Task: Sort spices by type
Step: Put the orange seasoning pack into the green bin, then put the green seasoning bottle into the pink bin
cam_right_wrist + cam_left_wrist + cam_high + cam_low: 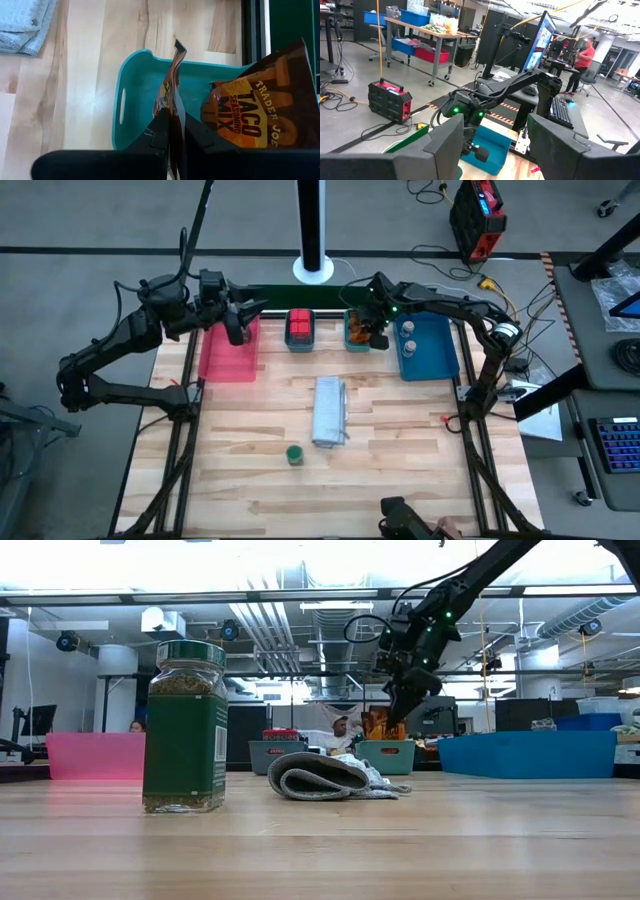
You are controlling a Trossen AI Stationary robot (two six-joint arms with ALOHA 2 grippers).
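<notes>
We find the right gripper (172, 131) poised directly above the teal tray (131, 95), its fingers pinched on an upright orange-red packet (171, 85); a second taco packet (260, 112) lies in that tray. The left gripper (238, 320) hangs over the pink tray (215, 355), jaws apart, holding nothing. One green-lidded jar (294, 454) stands on the table (400, 460), beside the folded cloth (329, 410).

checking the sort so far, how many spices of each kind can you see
green-lidded jar: 1
pale-lidded jars: 2
red boxes: 2, it seems
taco seasoning packets: 2, one pinched in the right hand
total: 7
</notes>
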